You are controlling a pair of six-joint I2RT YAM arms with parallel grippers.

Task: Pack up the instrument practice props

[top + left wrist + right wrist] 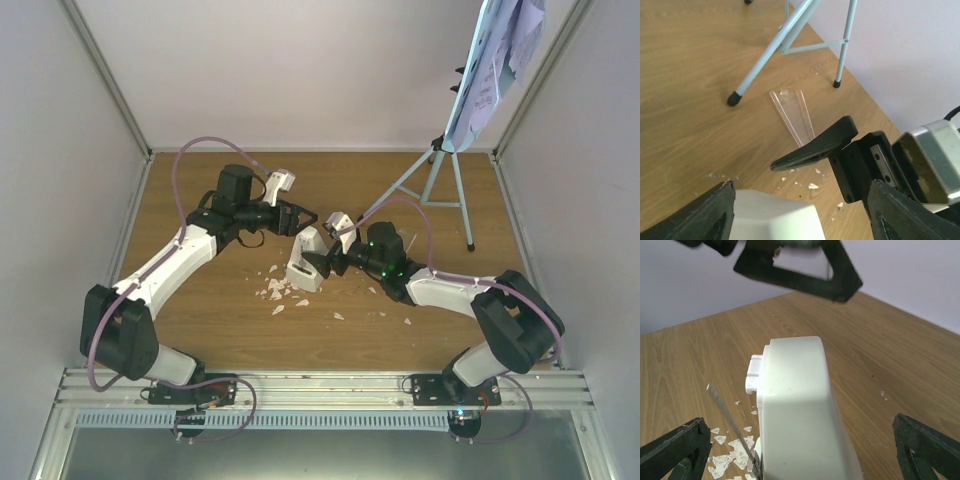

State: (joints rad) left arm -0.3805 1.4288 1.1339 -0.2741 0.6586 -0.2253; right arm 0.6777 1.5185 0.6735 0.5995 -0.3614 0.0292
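Observation:
The white metronome (303,264) stands on the wooden table with its thin pendulum rod (729,423) bared. My right gripper (323,258) is open; in its wrist view both fingers flank the white body (795,405) with gaps on each side. My left gripper (304,221) reaches in from the opposite side, open, with the metronome's top (775,215) near its fingers. The clear tapered cover (792,116) lies flat on the wood near the stand's feet. At the back right stands the pale-blue music stand (432,178), with sheet music pages (497,60) on its tray.
Small white crumbs (278,292) lie scattered on the wood in front of the metronome. Grey walls (300,70) close the table in at the back and sides. The stand's legs (790,45) spread over the back right part of the table.

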